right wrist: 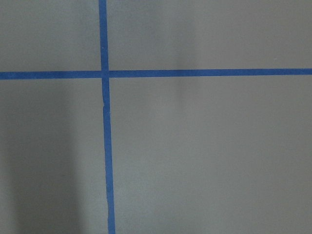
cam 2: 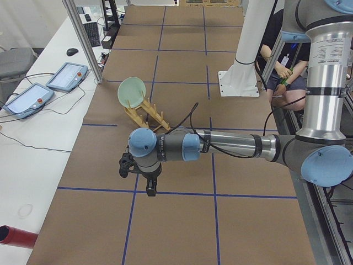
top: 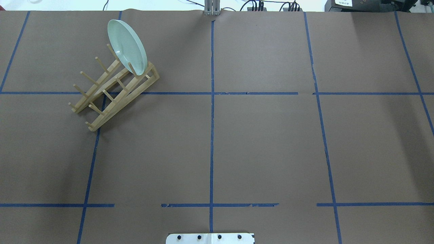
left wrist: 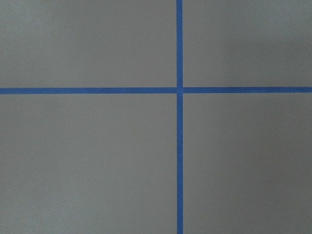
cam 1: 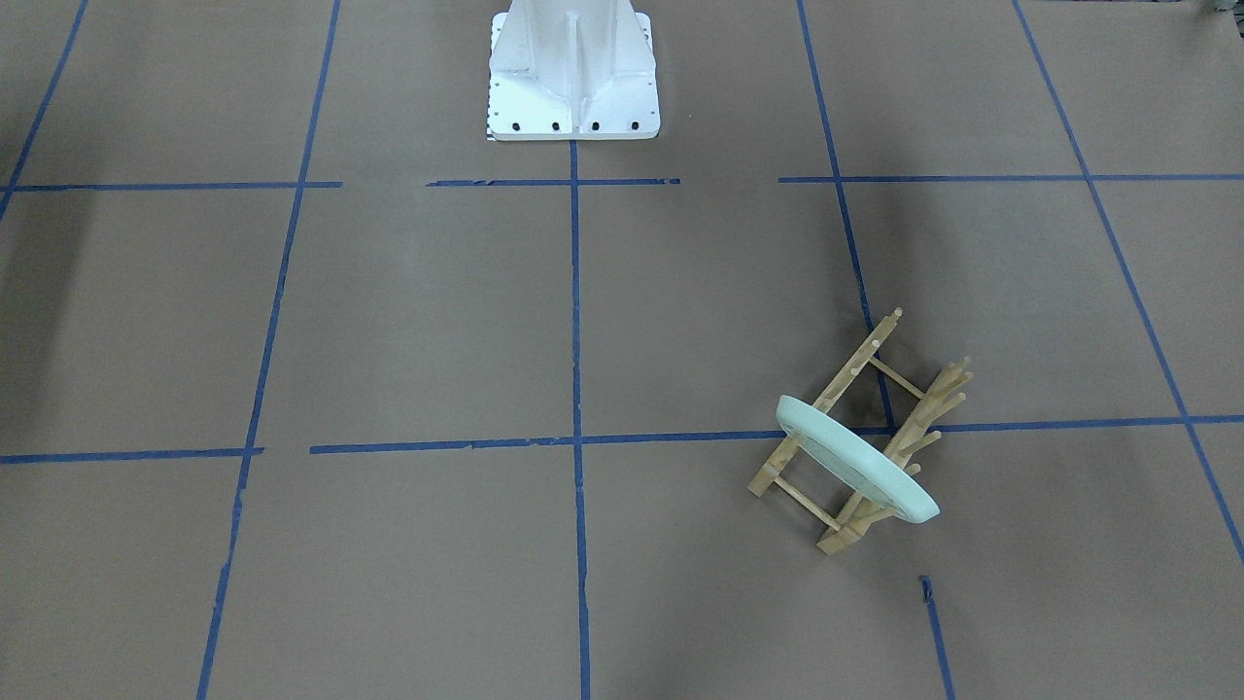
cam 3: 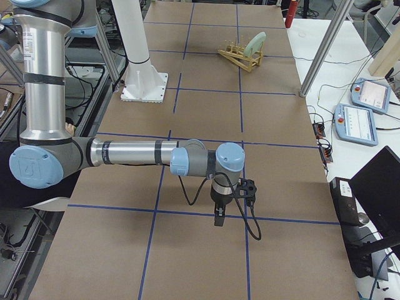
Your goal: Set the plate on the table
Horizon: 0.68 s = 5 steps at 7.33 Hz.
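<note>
The pale mint-green plate stands on edge, leaning in the end slot of a light wooden peg rack on the brown table. It also shows in the side views. My left gripper hangs above the table near a tape crossing, well short of the rack. My right gripper hangs over the table's other end, far from the plate. Both show only in side views, so I cannot tell if they are open or shut. The wrist views show only bare table and tape.
The white robot base stands at the table's middle edge. Teach pendants lie on white side benches beyond the table. A seated person is behind the base. A red cylinder lies on the bench.
</note>
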Available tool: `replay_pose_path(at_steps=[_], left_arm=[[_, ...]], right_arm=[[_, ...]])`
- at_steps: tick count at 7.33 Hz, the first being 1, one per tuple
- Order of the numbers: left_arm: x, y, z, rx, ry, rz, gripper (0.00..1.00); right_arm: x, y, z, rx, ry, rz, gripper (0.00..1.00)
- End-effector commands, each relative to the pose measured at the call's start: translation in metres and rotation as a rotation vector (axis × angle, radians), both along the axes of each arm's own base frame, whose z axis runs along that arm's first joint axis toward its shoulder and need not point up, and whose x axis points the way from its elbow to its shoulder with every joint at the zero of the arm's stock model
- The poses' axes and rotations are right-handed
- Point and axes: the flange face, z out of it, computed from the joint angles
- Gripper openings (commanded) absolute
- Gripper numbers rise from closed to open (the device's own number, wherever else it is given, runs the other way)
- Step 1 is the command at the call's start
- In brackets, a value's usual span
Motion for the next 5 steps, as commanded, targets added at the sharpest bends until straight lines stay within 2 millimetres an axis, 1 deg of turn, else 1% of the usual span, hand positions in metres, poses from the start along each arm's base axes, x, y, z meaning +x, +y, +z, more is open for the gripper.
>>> replay_pose_path(at_steps=[1,2,3,4,5], left_arm=[[0.001,-0.003,-0.006,0.017,0.003,0.003,1.0],[0.001,-0.016,-0.019,0.045,0.012,0.002,1.0],[0.0,-0.047,-0.054,0.106,0.01,0.0,1.0],[0.0,-0.078,-0.101,0.209,0.009,0.008,1.0],[0.041,-0.102,-0.14,0.394,0.018,0.071,1.0]], right_arm=[[0.0,0.0,0.0,0.0,0.0,0.0,1.0],[0.0,0.0,0.0,0.0,0.0,0.0,1.0],[0.0,0.0,0.0,0.0,0.0,0.0,1.0],[0.0,0.0,0.0,-0.002,0.0,0.0,1.0],[0.0,0.0,0.0,0.0,0.0,0.0,1.0]])
